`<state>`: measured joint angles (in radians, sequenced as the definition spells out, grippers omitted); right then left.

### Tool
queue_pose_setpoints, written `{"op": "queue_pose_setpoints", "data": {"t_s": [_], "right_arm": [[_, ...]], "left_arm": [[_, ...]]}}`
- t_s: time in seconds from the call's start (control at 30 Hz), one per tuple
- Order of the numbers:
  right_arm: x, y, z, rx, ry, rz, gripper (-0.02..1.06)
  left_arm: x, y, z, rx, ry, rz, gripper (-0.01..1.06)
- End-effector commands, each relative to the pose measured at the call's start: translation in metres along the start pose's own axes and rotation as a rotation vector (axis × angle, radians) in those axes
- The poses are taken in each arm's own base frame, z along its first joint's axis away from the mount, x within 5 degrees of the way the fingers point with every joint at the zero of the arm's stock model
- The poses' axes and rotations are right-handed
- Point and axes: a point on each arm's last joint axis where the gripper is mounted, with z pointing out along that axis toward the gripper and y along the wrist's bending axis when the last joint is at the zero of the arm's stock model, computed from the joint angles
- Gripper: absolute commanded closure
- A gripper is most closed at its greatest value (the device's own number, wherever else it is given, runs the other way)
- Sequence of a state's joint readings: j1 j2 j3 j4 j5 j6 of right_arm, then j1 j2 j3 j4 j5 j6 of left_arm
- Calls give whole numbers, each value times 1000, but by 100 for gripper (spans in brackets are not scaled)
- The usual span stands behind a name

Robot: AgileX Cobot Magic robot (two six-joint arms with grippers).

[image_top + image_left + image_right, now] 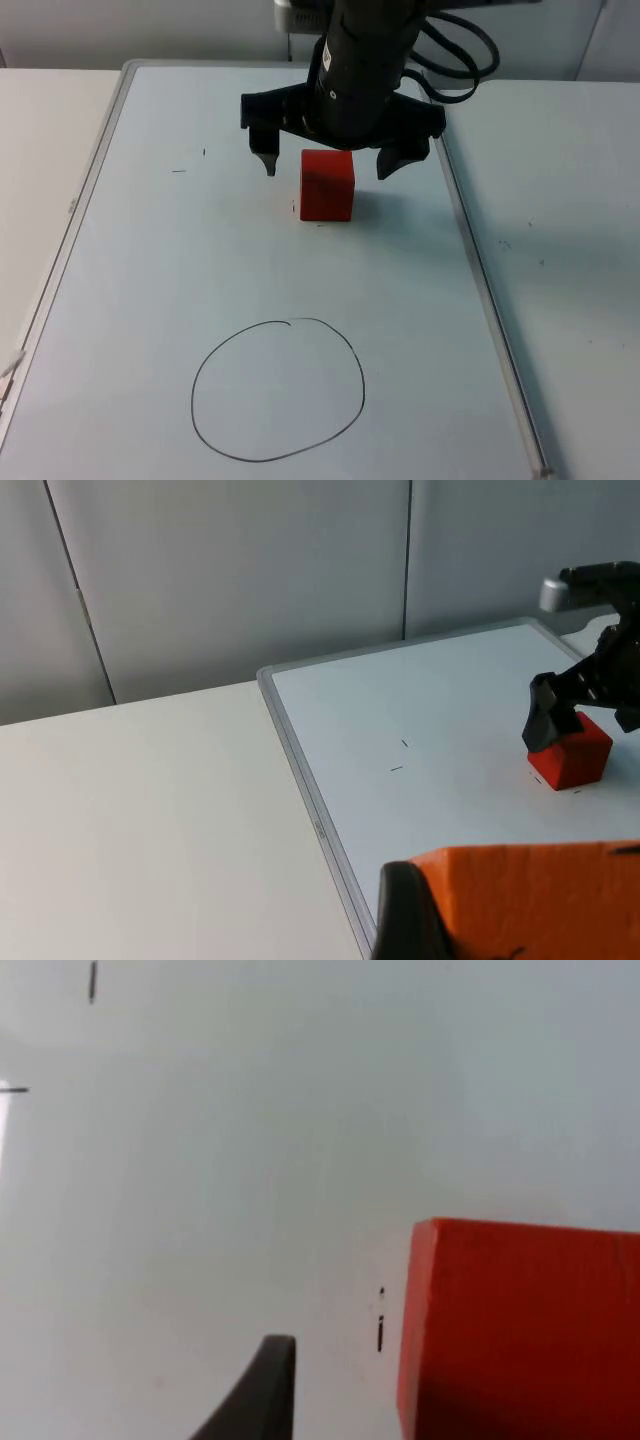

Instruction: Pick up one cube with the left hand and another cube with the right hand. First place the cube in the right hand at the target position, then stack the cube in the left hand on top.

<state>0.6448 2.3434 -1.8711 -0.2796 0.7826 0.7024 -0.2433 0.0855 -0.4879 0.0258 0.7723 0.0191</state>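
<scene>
Right gripper (326,165): spread wide, fingers either side of the red cube (327,186), not touching it.
Left gripper (480,920): clenched on an orange cube (530,900), well apart from the red cube.
Drawn circle (278,389): on the whiteboard (150,300) on the bench, well in front of the right gripper.

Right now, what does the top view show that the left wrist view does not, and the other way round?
Top view alone: the hand-drawn circle. Left wrist view alone: an orange cube at the left gripper's fingertip. Both: the red cube, the open right gripper, the whiteboard and the grey partition wall.
</scene>
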Motion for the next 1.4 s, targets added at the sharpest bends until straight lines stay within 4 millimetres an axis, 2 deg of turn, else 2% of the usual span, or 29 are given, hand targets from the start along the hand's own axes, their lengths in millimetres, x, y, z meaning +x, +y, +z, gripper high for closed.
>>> {"op": "queue_pose_setpoints", "data": {"t_s": [0.0,0.2,0.43,0.7,0.87,0.97,1.0,1.13,1.17,1.2,1.23,1.27,1.37], "right_arm": [[-3,1,0,9,-33,10,5],[-8,0,3,-11,-70,22,5],[-9,-2,4,-7,-76,17,5],[-1,0,20,-12,-43,29,5],[1,0,25,-9,-38,25,12],[-2,-1,22,-7,-61,17,37],[-2,-1,22,-7,-61,17,37],[-13,-2,5,27,-73,16,78],[-13,-2,5,27,-73,16,78],[-21,-1,-9,23,-94,-11,96],[-24,0,-15,19,-101,-28,102],[-30,1,-27,14,-118,-62,105],[-48,5,-79,-17,-165,-165,105]], "left_arm": [[-2,0,-1,8,-28,-15,105],[2,0,-11,-1,-97,-8,105],[6,0,-8,-3,-111,-6,105],[6,0,-8,-3,-111,-6,105],[6,0,-8,-3,-111,-6,105],[6,0,-8,-3,-111,-6,105],[6,0,-8,-3,-111,-6,105],[6,0,-8,-3,-111,-6,105],[6,0,-8,-3,-111,-6,105],[6,0,-8,-3,-111,-6,105],[6,0,-8,-3,-111,-6,105],[6,0,-8,-3,-113,-6,105],[6,0,-8,-3,-113,-6,105]]}}
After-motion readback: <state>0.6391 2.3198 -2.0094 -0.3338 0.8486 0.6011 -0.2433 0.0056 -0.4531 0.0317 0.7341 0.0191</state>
